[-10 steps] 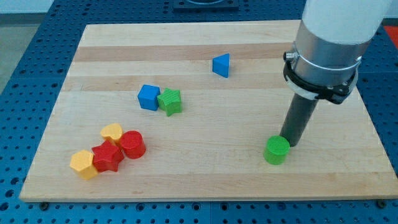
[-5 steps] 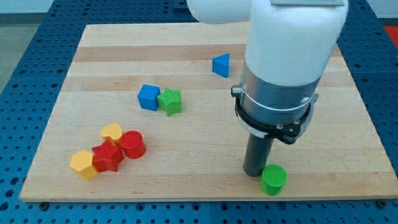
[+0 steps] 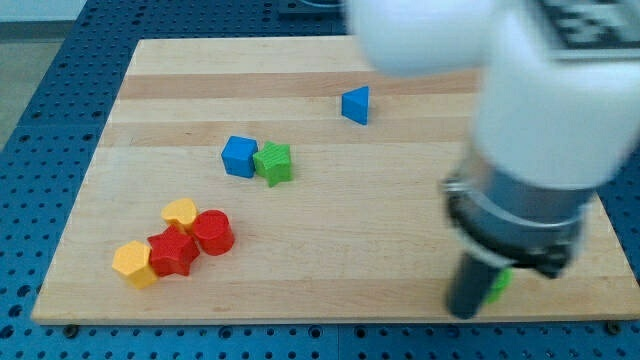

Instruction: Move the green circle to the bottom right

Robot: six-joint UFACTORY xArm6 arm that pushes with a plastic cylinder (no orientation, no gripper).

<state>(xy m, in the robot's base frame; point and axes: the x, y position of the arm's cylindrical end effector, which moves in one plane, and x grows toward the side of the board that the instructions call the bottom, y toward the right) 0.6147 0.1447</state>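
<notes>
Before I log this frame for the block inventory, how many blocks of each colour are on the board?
Blue: 2, a cube and a triangle-like block
Green: 2, a star and the green circle, mostly hidden behind my tip
Red: 2
Yellow: 2
Total: 8

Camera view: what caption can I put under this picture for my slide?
My tip shoving the mostly hidden green circle near the board's bottom right.

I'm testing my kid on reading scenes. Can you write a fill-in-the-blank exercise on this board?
1. The green circle is mostly hidden behind my ____.
2. The green star touches a ____ block.
3. The lone blue block lies toward the view's ____.
4. My tip is near the board's bottom ____ corner.

Missing words: rod; blue; top; right
</notes>
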